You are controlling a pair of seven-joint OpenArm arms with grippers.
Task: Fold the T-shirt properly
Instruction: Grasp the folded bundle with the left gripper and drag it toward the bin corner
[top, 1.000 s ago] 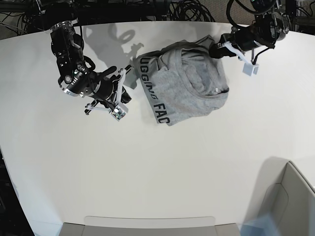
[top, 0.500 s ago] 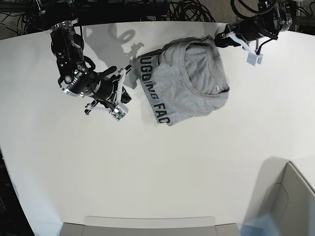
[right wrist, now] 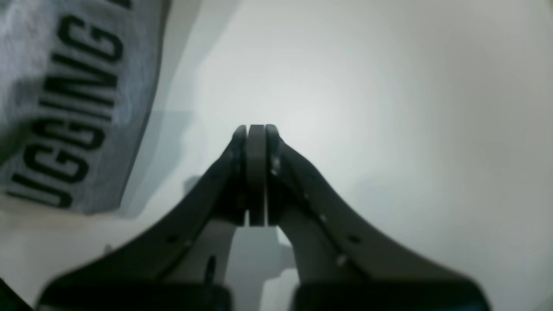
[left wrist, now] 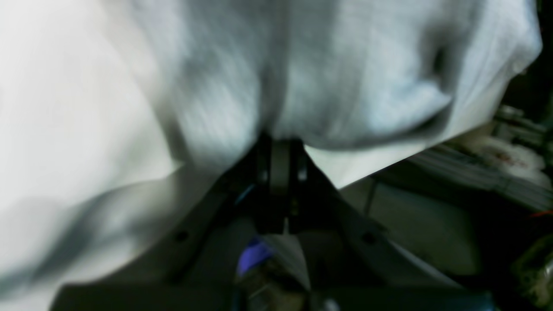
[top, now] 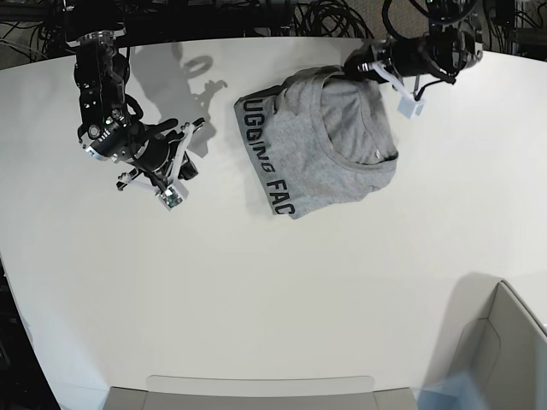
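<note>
The heather-grey T-shirt [top: 333, 149] lies partly folded at the back middle of the white table [top: 256, 273], with black lettering [top: 267, 166] along its left edge. My left gripper [top: 352, 67] is at the shirt's far right corner, shut on the T-shirt. In the left wrist view the blurred grey cloth [left wrist: 328, 77] bunches into the closed tips of the left gripper [left wrist: 281, 144]. My right gripper [top: 190, 143] hovers over bare table left of the shirt, shut and empty. In the right wrist view the right gripper [right wrist: 255, 129] has its jaws pressed together, with the lettered hem [right wrist: 65, 108] off to the left.
A grey open box [top: 504, 342] stands at the front right corner. A flat grey tray [top: 256, 389] sits at the front edge. Black cables [top: 325, 17] run behind the table's far edge, close to the left arm.
My left gripper has swung left along the shirt's far edge with cloth in it. The right arm has drawn back to the left, away from the lettered hem.
</note>
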